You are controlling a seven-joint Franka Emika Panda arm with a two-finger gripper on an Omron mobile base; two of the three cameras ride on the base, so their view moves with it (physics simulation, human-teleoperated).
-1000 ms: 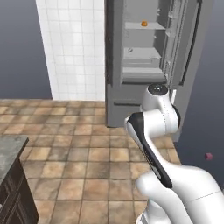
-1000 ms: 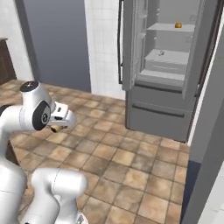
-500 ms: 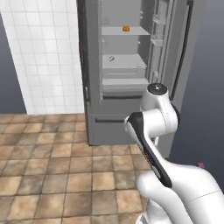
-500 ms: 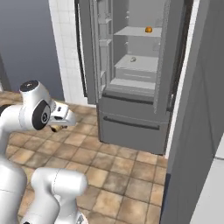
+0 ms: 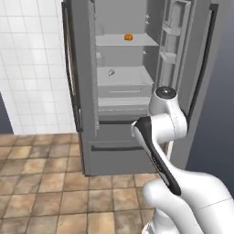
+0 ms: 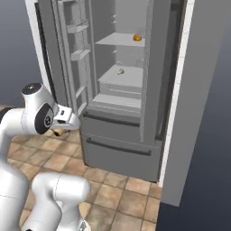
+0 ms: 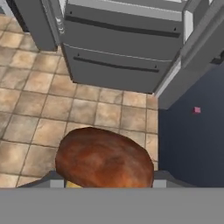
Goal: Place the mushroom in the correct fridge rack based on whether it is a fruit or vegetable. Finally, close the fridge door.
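**Base swings round to face the open fridge, mushroom in the pincer**

Over the last second the whole picture has shifted: the camera-carrying base has turned and closed in, so the open fridge now stands nearly square ahead instead of off to one side.

Going left to right in the left base view: the white tiled wall, the fridge's opened left door, then the interior, with an orange fruit on the upper shelf and a small pale item on the lower fridge rack.

The pincer is clamped on the mushroom, its brown cap bulging between the tips above the tiled floor.

The arm is folded, elbow high, hand tucked low and pointing down. To do this well, I judge it should raise and extend level towards the lower rack, clear of the door bins.
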